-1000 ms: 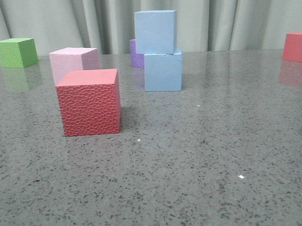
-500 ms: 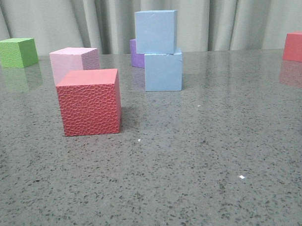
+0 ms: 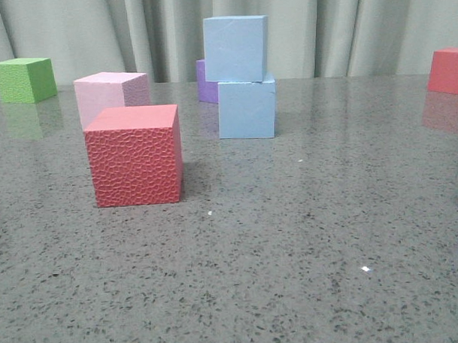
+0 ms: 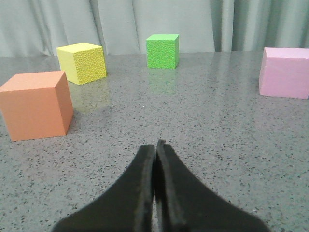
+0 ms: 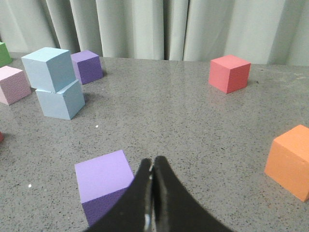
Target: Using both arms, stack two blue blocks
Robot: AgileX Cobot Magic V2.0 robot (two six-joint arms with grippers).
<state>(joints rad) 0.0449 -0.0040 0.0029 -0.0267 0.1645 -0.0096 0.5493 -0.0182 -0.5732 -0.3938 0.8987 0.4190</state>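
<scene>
Squarely upright: upper blue block (image 3: 236,48) atop lower blue block (image 3: 247,108)

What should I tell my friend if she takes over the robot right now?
Left gripper: shut, holding nothing, low over the table.
Right gripper: shut, holding nothing, beside a purple cube.
Blocks: the top blue block sits on the bottom blue block, turned slightly, in front of the curtain.
Done: the stack is built and neither gripper touches it.
Left: nothing that shows; maybe just check the stack is steady.
</scene>
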